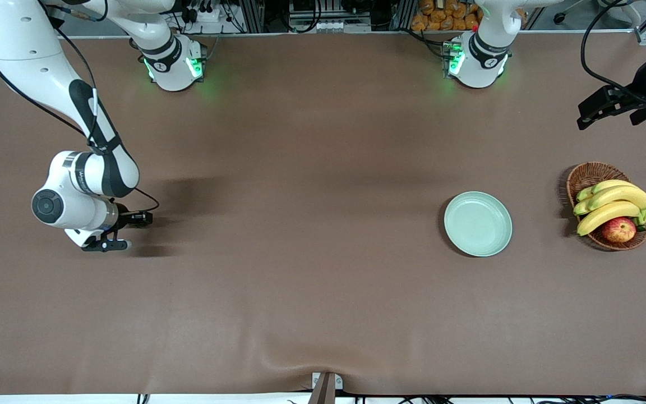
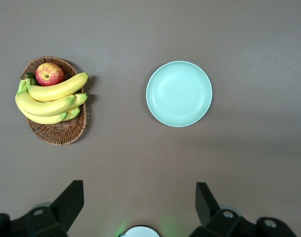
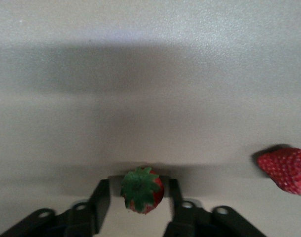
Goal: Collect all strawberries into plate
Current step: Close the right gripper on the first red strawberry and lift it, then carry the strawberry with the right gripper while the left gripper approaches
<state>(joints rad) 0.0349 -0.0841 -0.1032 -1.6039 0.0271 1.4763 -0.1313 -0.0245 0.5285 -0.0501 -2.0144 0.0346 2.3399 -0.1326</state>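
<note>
Strawberry [image 3: 142, 190] on the table [image 1: 300, 224] at the right arm's end, well apart from the plate [image 1: 478, 223]: small, red, pitted skin, ragged green cap turned up toward the wrist camera. Framed by the right gripper [image 3: 140, 197], down low at the table, dark fingers [image 3: 103, 200] set one on each side in a narrow stance, with a thin gap showing on at least one side. No firm pinch visible yet.

Second strawberry [image 3: 283, 170] just beside, same dimpled red flesh, lying on its side. Third berry nowhere in view.

Step in hand, by the look of it: taking the first berry, with nothing yet in the plate. Next move calls for a gentle squeeze on a soft, rounded, slippery shape, then a straight lift and a long carry toward the left arm's end. Too hard a pinch likely to bruise the berry or squirt it out sideways.

Plate pale mint-green, round, shallow, smooth with a raised rim, bare inside. Beside it, toward the left arm's end, a brown wicker basket [image 1: 586, 174] of coarse weave holding yellow bananas [image 1: 614, 196] and a red-yellow apple [image 1: 619, 229].

Left gripper [image 2: 138, 207] waiting high over the left arm's end of the table, spread wide, holding nothing. Table covered in matte brown cloth, slightly rumpled at the edge nearest the front camera.
</note>
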